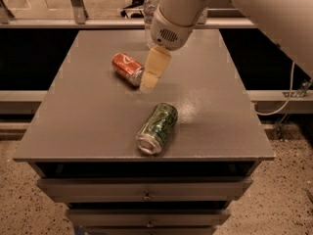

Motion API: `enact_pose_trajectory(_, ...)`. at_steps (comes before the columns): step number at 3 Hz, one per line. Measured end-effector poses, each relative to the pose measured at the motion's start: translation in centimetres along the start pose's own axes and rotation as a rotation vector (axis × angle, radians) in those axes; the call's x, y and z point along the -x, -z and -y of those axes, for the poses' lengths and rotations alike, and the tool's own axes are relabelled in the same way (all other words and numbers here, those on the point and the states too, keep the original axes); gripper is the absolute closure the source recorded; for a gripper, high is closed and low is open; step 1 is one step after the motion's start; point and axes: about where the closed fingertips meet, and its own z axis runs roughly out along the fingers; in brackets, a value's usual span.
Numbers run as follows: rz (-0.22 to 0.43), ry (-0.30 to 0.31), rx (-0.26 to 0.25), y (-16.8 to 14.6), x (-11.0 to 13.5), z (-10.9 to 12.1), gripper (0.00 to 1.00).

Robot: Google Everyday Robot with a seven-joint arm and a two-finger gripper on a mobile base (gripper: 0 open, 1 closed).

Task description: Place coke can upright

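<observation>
The coke can (126, 68), red with white script and silver ends, lies on its side on the grey tabletop (205, 97), left of centre toward the back. My gripper (148, 85) hangs from the white arm above the table, with its cream-coloured fingers (155, 68) pointing down just to the right of the can's near end. It holds nothing that I can see.
A green can (157, 128) lies on its side near the table's front edge. A clear plastic water bottle (149, 4) stands at the back, partly hidden behind the arm. Drawers sit under the tabletop. A cable runs along the right.
</observation>
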Motion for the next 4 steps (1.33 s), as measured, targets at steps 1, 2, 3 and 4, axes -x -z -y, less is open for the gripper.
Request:
enact_pose_trajectory(1, 0.012, -0.047, -0.023, -1.6, 2.1, 2.6, 0.0)
enact_pose_trajectory(2, 0.005, -0.111, -0.02, -3.4, 3.7, 4.5, 0.0)
enact_pose_trajectory(3, -0.009, -0.187, 0.005, -5.4, 5.1, 5.2, 0.0)
enact_pose_trajectory(4, -0.019, -0.243, 0.017, -7.6, 6.5, 5.5, 0.0)
